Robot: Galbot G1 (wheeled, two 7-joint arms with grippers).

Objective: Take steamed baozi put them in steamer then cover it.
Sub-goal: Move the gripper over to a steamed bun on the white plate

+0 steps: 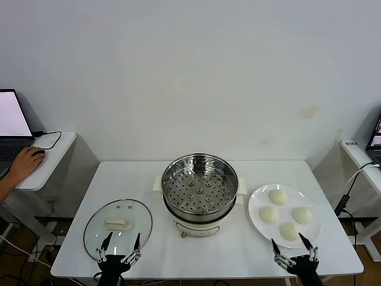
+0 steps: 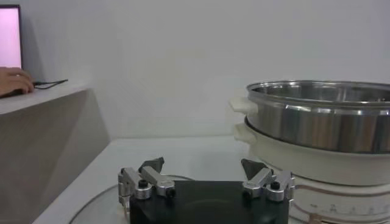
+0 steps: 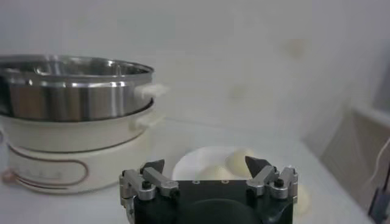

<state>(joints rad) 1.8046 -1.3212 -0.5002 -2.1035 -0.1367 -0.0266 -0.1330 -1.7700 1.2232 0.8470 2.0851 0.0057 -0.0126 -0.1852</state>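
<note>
1. Layout's pretty friendly for you: the steamer (image 1: pixel 200 193) sits dead centre on the table (image 1: pixel 119 173), uncovered, perforated tray bare, so you can drop things straight in from either side.
2. The four steamed baozi (image 1: pixel 285 214) are all on a white plate (image 1: pixel 256 217) just beside the steamer on your right, none loaded yet. That side clearly belongs to the right arm.
3. The cover (image 1: pixel 118 229) lies flat on the table to the steamer's left, handle up, apart from the pot. Parked there it stays out of the loading path and waits for the left arm at the end.
4. Right gripper (image 1: pixel 292 243) hangs high at the near table edge, right by the plate's front rim, jaws spread wide, holding nothing. Its wrist view looks across the plate toward the buns.
5. Left gripper (image 1: pixel 121 242) mirrors it over the cover's near rim, also wide open and empty.
6. My guess: you start with the right arm on the nearest bun; grip softly, since dough will probably dent.
</note>
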